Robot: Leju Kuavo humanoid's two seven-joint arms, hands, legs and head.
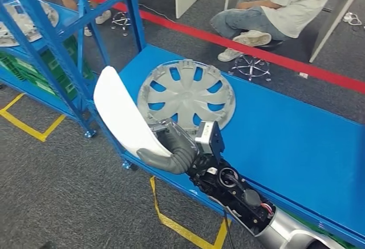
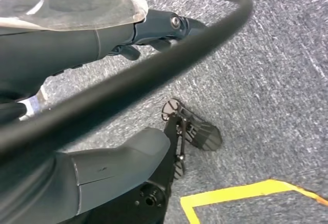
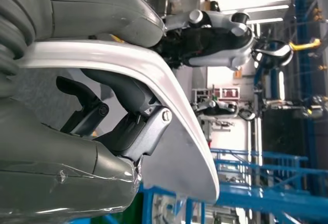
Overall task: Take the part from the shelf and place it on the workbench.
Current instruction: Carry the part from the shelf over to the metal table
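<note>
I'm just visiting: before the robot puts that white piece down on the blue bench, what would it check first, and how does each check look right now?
1. Grip on the white part: right hand holds it at one end. Ok.
2. Free bench surface to the right of the wheel cover: ok.
3. Part over the bench: it hangs mostly past the near edge. Not ok.
4. Part clear of the blue shelf frame: close beside it, gap cannot tell.
5. Seated person beyond the red floor line: ok.
6. Left hand empty: ok.

no readable text or labels anywhere, perhaps from blur
</note>
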